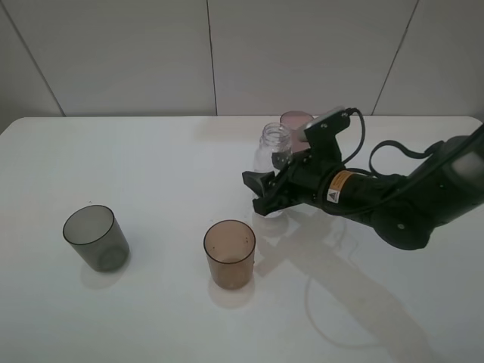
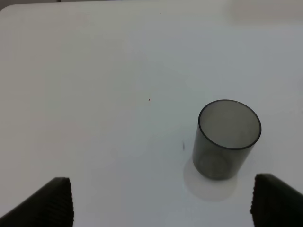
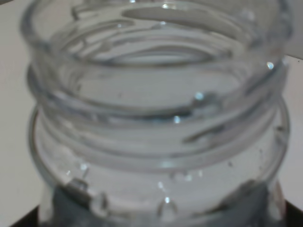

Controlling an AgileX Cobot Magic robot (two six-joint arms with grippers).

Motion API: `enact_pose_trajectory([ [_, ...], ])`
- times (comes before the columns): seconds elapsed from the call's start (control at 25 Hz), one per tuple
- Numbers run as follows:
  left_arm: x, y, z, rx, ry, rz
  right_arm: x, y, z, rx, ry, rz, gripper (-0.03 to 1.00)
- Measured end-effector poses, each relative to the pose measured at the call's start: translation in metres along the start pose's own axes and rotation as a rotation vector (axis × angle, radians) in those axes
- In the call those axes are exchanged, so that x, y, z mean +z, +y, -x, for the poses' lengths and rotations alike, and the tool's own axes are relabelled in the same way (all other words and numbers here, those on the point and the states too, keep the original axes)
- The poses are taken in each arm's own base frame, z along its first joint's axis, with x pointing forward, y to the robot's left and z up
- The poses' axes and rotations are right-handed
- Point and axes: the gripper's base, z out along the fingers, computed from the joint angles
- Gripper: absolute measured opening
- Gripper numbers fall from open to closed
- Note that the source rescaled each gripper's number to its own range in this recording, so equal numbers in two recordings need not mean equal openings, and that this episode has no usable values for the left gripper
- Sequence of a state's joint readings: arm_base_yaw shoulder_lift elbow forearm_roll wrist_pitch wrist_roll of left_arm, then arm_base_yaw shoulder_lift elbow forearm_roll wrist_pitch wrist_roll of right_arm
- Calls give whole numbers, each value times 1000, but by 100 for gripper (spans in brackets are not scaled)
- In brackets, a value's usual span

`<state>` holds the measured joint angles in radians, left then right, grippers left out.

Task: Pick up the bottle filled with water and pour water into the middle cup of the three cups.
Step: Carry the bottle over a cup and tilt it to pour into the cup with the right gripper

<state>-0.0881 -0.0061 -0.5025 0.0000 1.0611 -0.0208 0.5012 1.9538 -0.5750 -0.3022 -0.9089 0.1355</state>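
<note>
Right gripper (image 1: 266, 195) is in from the right side, its jaws clenched on the lower body of the bottle (image 1: 272, 148), which stands upright just past the centre of the bench (image 1: 151, 166). The right wrist view is filled by the bottle's ribbed neck and open mouth, dark pads pressed to its sides below. Whether the base touches the bench I cannot tell; the jaws hide it. Just behind the bottle sits the pink cup (image 1: 294, 121). The brown middle cup (image 1: 229, 253) stands nearer the front, close to the bottle but apart from it. Far left is the grey cup (image 1: 94, 237). Left gripper (image 2: 161, 208) hangs over the bench, jaws released and spread wide, with the grey cup ahead of it.
</note>
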Motion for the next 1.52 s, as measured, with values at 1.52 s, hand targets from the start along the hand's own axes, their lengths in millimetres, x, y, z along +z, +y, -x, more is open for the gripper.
enact_pose_trajectory([
  [1.52, 0, 0, 0, 0, 0, 0, -67, 32, 48, -950, 334, 134, 0],
])
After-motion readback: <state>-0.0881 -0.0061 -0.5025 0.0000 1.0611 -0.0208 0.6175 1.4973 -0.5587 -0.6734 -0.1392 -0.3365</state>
